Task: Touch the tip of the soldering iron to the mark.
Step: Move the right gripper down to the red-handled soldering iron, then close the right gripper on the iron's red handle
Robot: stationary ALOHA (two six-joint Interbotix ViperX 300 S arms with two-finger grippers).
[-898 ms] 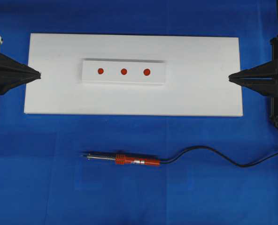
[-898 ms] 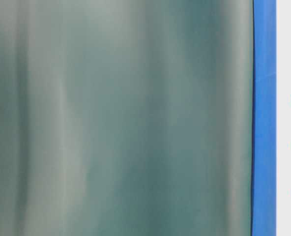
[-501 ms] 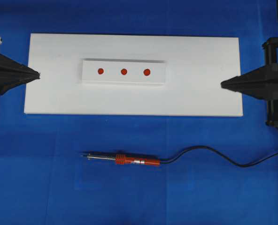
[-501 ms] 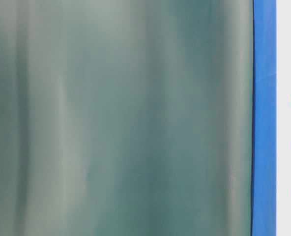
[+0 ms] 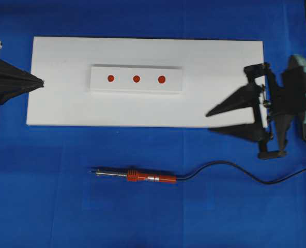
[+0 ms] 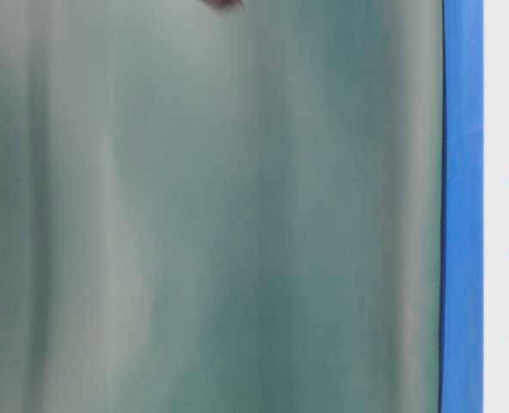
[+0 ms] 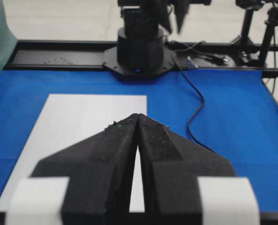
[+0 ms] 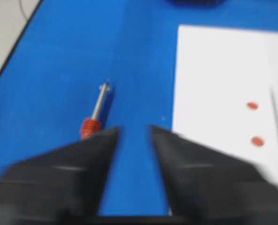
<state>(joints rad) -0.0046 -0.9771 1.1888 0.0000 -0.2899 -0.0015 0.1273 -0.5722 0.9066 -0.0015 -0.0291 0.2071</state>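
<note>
Iron (image 5: pixel 137 176) lies on blue mat below white board (image 5: pixel 220 62), tip (image 5: pixel 92 171) leftward. Right gripper (image 5: pixel 215 122) spread, empty; left gripper (image 5: pixel 42 81) pressed together. Pinch orange handle squarely, mid-length, keeping shaft level

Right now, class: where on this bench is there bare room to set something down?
Bare blue cloth lies left of and below the soldering iron. The white board is bare left of the dotted strip. It is crowded at right: the right gripper with open jaws, and the cord.

One soldering iron (image 5: pixel 142 176), three red marks (image 5: pixel 136 79), one white board (image 5: pixel 65 103), two hands (image 5: pixel 217 120).
</note>
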